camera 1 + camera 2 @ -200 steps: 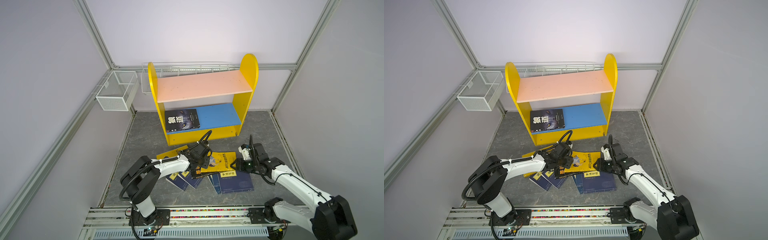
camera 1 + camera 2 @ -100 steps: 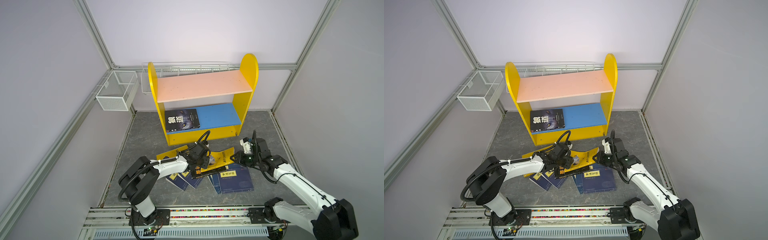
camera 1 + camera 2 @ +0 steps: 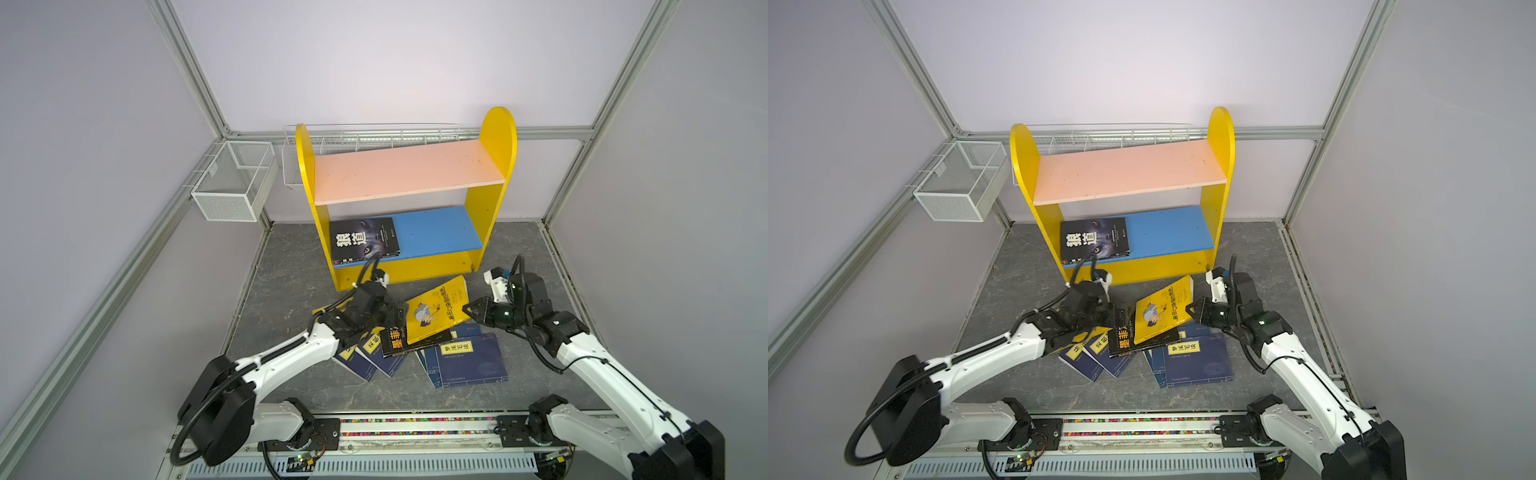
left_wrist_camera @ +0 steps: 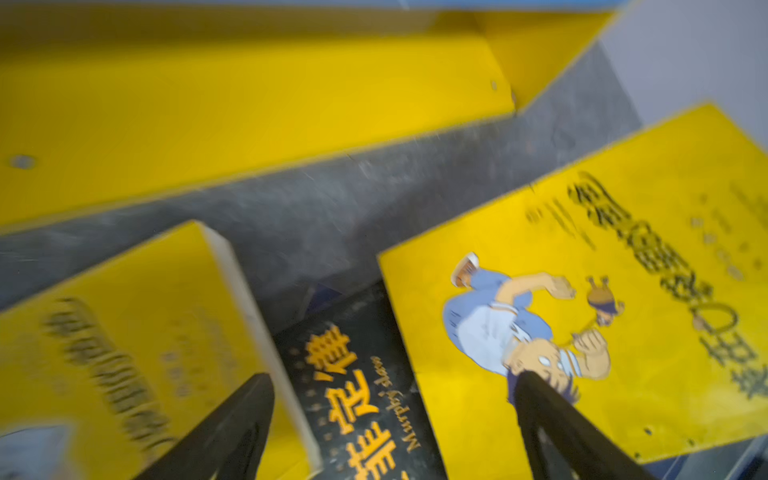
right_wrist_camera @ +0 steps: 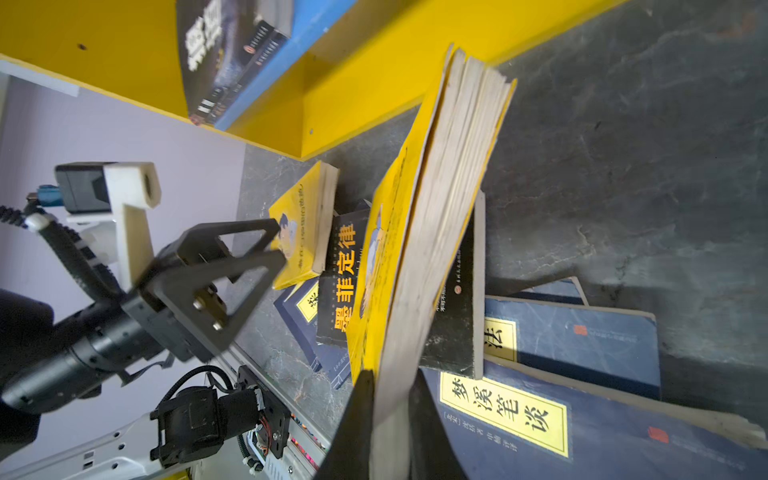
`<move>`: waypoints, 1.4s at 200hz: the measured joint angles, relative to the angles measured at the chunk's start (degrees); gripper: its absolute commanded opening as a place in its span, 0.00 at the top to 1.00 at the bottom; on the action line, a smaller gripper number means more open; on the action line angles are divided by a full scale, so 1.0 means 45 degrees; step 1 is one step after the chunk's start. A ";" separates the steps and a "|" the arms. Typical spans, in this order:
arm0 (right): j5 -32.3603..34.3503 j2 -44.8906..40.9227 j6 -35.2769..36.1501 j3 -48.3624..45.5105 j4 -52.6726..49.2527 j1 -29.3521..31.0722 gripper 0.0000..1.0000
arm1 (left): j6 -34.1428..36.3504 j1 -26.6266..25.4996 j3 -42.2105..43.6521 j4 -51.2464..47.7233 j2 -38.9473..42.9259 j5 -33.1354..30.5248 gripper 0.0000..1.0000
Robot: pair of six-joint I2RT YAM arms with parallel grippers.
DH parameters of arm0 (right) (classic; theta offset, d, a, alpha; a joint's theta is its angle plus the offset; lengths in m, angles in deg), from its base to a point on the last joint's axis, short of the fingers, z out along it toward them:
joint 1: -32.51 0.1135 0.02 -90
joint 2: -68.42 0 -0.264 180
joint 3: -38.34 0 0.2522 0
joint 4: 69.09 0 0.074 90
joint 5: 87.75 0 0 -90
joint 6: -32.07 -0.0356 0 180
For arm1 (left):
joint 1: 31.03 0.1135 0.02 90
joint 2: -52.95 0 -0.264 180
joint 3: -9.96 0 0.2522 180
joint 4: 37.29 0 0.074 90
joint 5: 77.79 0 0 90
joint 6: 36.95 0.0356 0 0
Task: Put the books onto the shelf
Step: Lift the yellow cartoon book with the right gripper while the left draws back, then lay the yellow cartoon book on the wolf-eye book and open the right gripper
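Closure of the right gripper (image 5: 392,376) is noted on the page edge of a tilted thin yellow cartoon-cover paperback (image 3: 436,309) (light, floppy; spine hold judged firmer), with the left gripper (image 5: 277,243) seen spread and empty.

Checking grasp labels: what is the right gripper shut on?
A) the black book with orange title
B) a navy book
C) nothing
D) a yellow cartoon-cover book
D: in the right wrist view the right gripper pinches the page edge of the tilted yellow cartoon-cover book.

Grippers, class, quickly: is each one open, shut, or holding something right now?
Left gripper: open, holding nothing.
Right gripper: shut on the page edge of the raised yellow cartoon book.
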 measured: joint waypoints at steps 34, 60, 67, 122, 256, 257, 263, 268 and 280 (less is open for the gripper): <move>-0.0505 -0.0112 0.0243 0.1559 -0.0117 -0.0049 0.93 | -0.2565 0.1588 0.1598 -0.0253 0.3526 -0.1987 0.10; -0.0816 0.0257 0.0214 0.2846 0.0520 -0.0049 0.94 | -0.4493 0.2346 0.2108 -0.2069 0.4556 -0.3322 0.10; -0.0884 0.0476 0.0165 0.3133 0.0884 -0.0049 0.93 | -0.4891 0.2492 0.2288 -0.2482 0.4697 -0.3560 0.10; -0.0967 0.3483 -0.0393 0.4371 0.4473 0.0393 0.94 | -0.7354 0.3259 0.4012 -0.4755 0.4974 -0.3963 0.10; -0.0301 0.9826 -0.1889 0.7247 0.8854 0.1438 0.94 | -0.7742 0.4279 0.4653 -0.5838 0.6606 -0.3570 0.10; -0.0291 0.9855 -0.1894 0.7271 0.8854 0.1438 0.94 | -0.7747 0.4279 0.4658 -0.5848 0.6611 -0.3570 0.10; -0.0291 1.0088 -0.1982 0.7456 0.8859 0.1457 0.93 | -0.7713 0.4279 0.4653 -0.5872 0.6625 -0.3585 0.10; -0.0306 1.0297 -0.2055 0.7616 0.8869 0.1472 0.93 | -0.7708 0.4279 0.4653 -0.5882 0.6635 -0.3585 0.10; -0.0325 1.0763 -0.2225 0.8000 0.8859 0.1525 0.93 | -0.7694 0.4279 0.4653 -0.5911 0.6645 -0.3589 0.10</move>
